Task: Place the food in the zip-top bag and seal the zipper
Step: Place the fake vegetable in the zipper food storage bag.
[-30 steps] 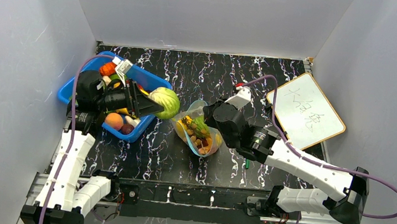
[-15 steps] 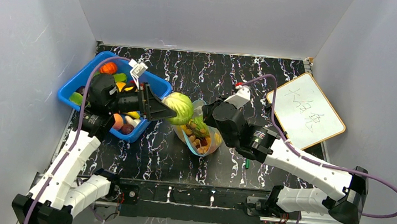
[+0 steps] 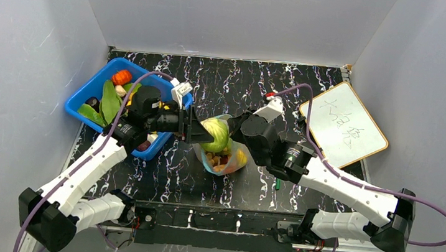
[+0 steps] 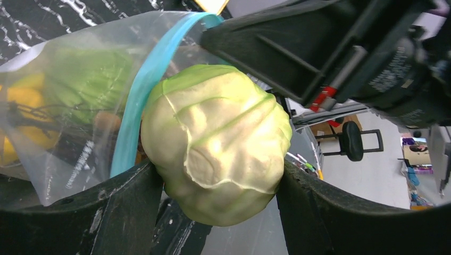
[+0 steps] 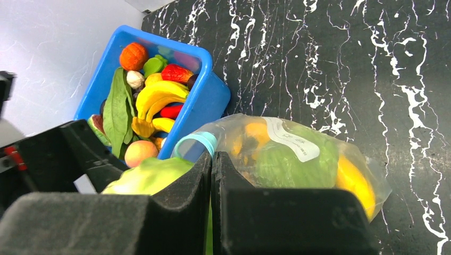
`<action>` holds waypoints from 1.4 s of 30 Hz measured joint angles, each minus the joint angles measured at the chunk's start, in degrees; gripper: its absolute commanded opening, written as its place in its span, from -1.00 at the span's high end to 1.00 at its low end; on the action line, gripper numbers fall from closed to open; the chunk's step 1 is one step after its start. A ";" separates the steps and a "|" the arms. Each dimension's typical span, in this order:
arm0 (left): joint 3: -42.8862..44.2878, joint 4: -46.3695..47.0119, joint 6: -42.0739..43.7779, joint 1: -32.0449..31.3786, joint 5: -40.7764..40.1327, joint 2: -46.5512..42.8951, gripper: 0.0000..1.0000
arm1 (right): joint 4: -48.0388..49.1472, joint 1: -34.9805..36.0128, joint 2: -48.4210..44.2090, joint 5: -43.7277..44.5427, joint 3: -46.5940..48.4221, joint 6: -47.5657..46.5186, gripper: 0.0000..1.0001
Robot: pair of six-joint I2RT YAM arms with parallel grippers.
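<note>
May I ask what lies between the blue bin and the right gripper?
The pale cabbage, held by the left gripper at the zip-top bag's mouth, per the top view.

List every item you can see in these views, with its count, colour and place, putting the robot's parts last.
pale green toy cabbage: one, pale green, at the bag's mouth
clear crinkly zip-top bag: one, clear with a white label, table centre, holding yellow, orange and green food
teal-blue zipper strip: one, teal, along the bag's mouth, unsealed
blue plastic bin: one, blue, left of the bag
yellow toy bananas: one bunch, yellow, in the bin
long green leaf: one, green, in the bin
round orange piece: one, orange, bin's far corner
wood-framed whiteboard: one, white, far right
small green pen: one, green, by the right arm
black marbled table: one, black
left gripper: black, gripping the cabbage
right gripper: black, pinching the bag's edge
</note>
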 measured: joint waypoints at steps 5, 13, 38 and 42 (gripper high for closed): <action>1.53 -4.17 2.86 -1.22 -4.50 2.29 -0.50 | -0.04 0.00 -1.01 -0.20 0.00 0.02 1.00; 8.09 -9.05 5.92 -1.66 -9.20 2.71 -0.72 | -0.04 0.00 -1.05 -0.15 -0.07 0.00 1.00; 13.27 -20.61 9.57 -1.70 -19.17 -1.64 -0.43 | -0.46 -0.04 -1.57 -0.13 -0.15 -0.02 1.00; 6.75 -20.44 7.72 -1.70 -18.80 -5.18 -0.46 | -0.46 -0.04 -1.57 -0.11 -0.15 -0.04 1.00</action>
